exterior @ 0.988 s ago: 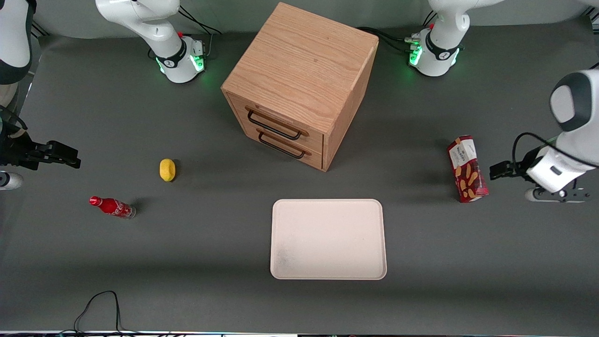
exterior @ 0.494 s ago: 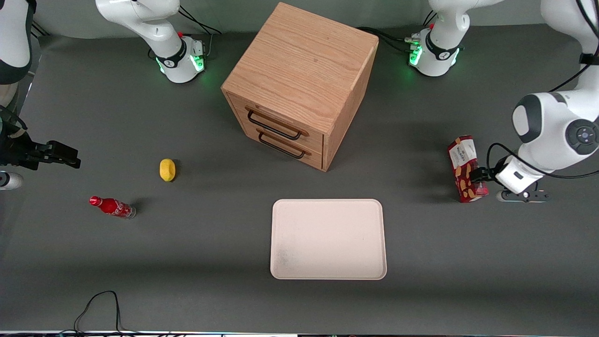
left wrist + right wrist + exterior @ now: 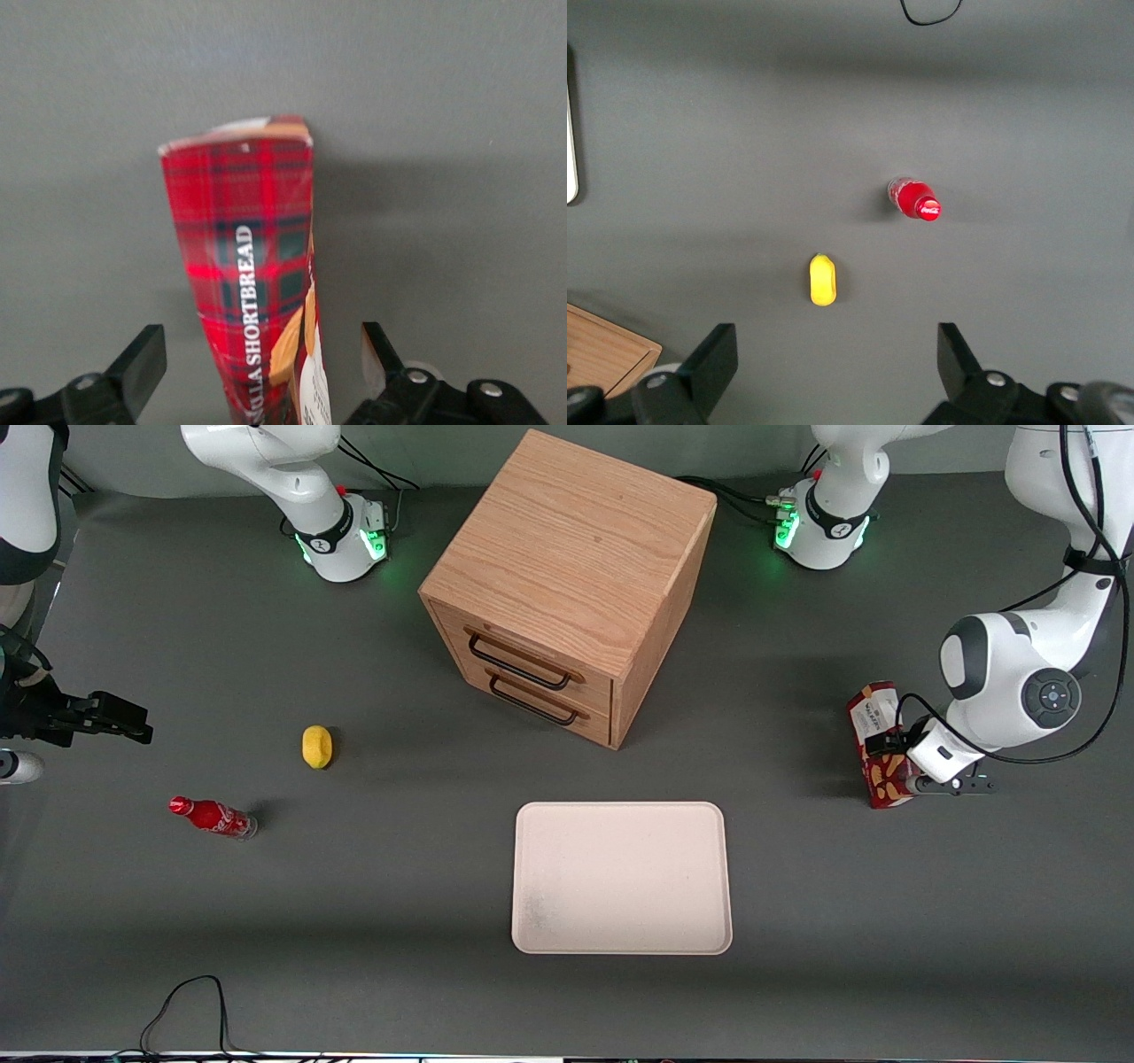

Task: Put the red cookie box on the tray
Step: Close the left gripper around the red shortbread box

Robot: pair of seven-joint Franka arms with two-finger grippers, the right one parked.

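The red cookie box (image 3: 873, 708) rests on the grey table toward the working arm's end, a little farther from the front camera than the tray (image 3: 620, 877) and well to its side. My left gripper (image 3: 893, 758) is at the box. In the left wrist view the box's narrow red plaid side (image 3: 248, 257) runs between the two black fingertips (image 3: 146, 359). The gripper (image 3: 261, 354) is open, with a gap between each finger and the box. The cream-white tray lies flat with nothing on it.
A wooden two-drawer cabinet (image 3: 567, 584) stands farther back than the tray. A yellow lemon-shaped object (image 3: 316, 746) and a small red soda bottle (image 3: 213, 817) lie toward the parked arm's end; both also show in the right wrist view (image 3: 823, 280), (image 3: 915, 198).
My left gripper has moved in from the working arm's end of the table and now straddles the cookie box. The box, tray and other objects have not moved.
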